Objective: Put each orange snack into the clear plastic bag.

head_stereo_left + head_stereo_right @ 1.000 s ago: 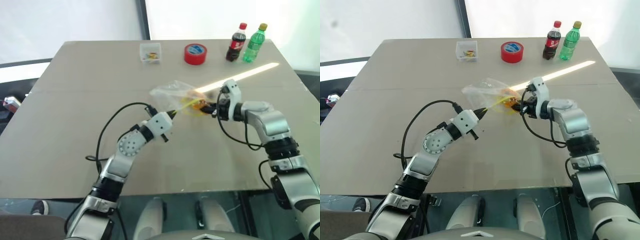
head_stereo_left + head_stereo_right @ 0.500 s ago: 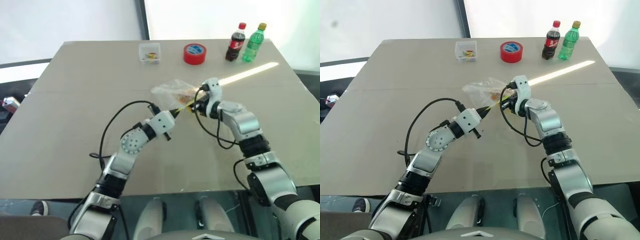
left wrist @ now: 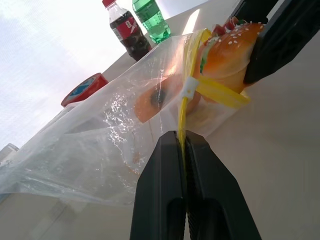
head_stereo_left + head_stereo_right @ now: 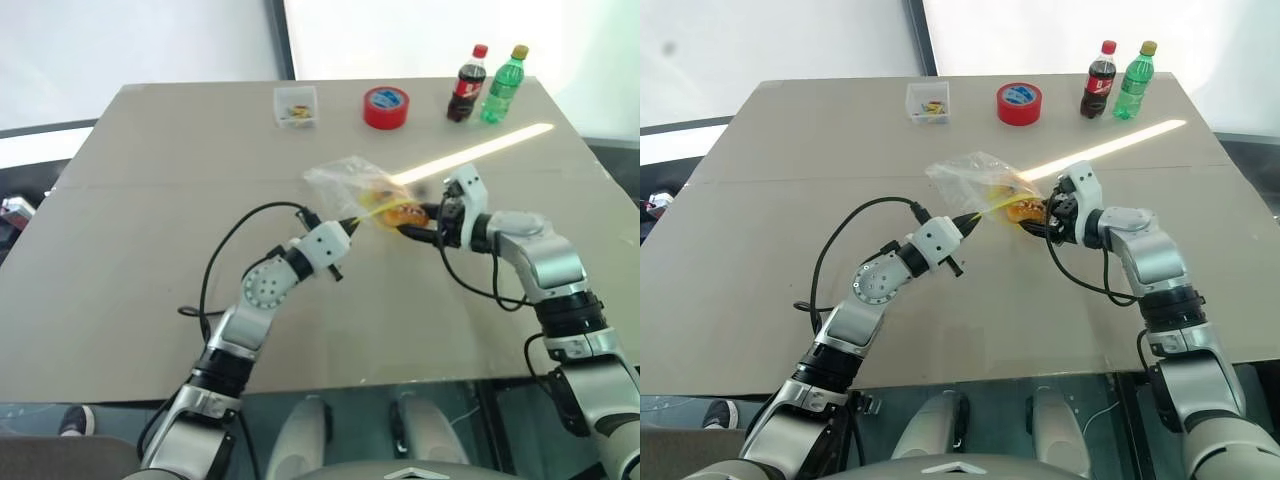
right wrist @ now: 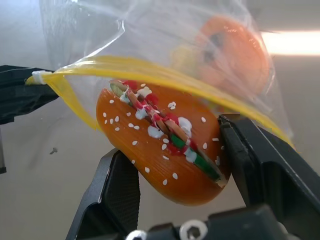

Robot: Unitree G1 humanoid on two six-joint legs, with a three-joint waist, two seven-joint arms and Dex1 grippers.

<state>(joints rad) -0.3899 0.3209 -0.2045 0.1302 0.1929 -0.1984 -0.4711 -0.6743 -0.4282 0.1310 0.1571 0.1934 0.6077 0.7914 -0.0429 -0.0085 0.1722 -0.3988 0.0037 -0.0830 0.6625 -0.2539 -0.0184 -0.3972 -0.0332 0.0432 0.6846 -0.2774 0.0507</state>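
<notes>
My left gripper is shut on the yellow zip strip of the clear plastic bag and holds it up above the table, mouth facing right. One orange snack lies inside the bag. A second orange snack, a speckled bun with a red and green filling, sits in the bag's mouth between the two yellow strips. My right gripper comes from the right. Its fingers stand wide apart, one against each side of that snack.
Along the table's far edge stand a small clear box, a red tape roll, a cola bottle and a green bottle. A black cable loops beside my left arm. A bright strip of sunlight crosses the table.
My right gripper pushed left into the bag's mouth half a second ago and has drawn back to the right, the snack still between its fingers. My left gripper and the bag stayed put.
</notes>
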